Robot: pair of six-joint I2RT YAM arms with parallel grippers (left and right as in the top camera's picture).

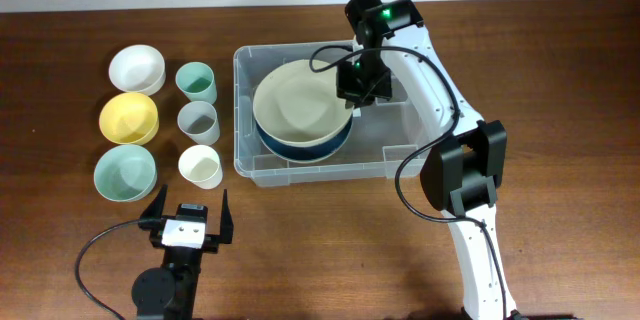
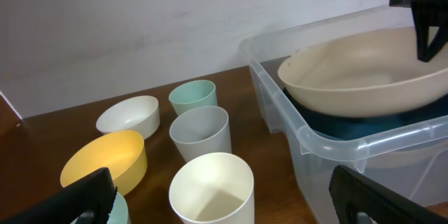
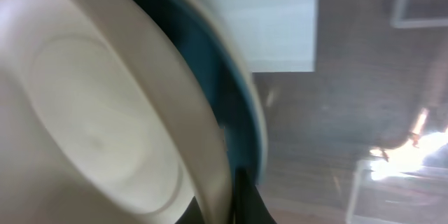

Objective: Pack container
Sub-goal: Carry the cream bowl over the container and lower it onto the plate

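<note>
The clear plastic container (image 1: 300, 175) stands at the table's middle; its near corner shows in the left wrist view (image 2: 308, 136). Inside it a dark blue bowl (image 1: 300, 147) sits at the left end. A beige bowl (image 1: 295, 105) rests tilted in the blue bowl. My right gripper (image 1: 358, 95) is shut on the beige bowl's right rim. In the right wrist view the fingers (image 3: 234, 196) pinch the beige rim (image 3: 91, 126) beside the blue bowl (image 3: 241, 112). My left gripper (image 1: 188, 212) is open and empty, near the front edge.
Left of the container are a white bowl (image 1: 136, 67), a yellow bowl (image 1: 128, 117), a pale green bowl (image 1: 124, 172), a green cup (image 1: 196, 81), a grey cup (image 1: 198, 120) and a cream cup (image 1: 200, 166). The cream cup (image 2: 210, 189) is just ahead of my left fingers.
</note>
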